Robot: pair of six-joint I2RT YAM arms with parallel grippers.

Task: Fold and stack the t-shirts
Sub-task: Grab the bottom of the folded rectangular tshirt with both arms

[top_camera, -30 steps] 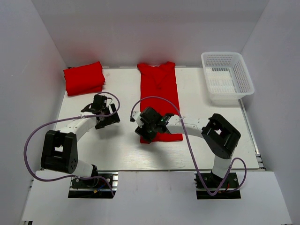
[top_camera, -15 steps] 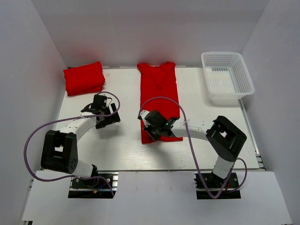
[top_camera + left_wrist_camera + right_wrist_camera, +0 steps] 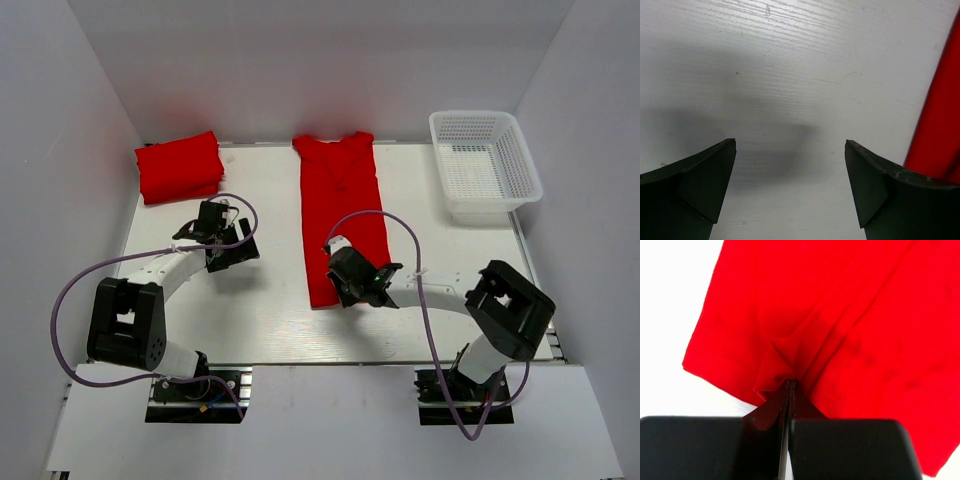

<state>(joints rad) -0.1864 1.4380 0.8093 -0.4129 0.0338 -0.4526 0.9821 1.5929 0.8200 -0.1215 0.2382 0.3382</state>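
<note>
One red t-shirt lies as a long strip down the middle of the table, neck at the far end. My right gripper is at its near hem, shut on a pinched ridge of the cloth; the right gripper's jaws are pressed together with red fabric bunched at the tips. A second t-shirt lies folded at the far left corner. Left of the strip, my left gripper is open over bare white table; between the left gripper's fingers there is nothing. A red t-shirt edge shows at the right of that view.
A white mesh basket stands at the far right corner. White walls close in the left, back and right sides. Purple cables loop from both arms above the table.
My right gripper has closed on the near hem of the middle t-shirt and moved right and toward the near edge; the hem now looks bunched and narrower. The left arm has not moved.
</note>
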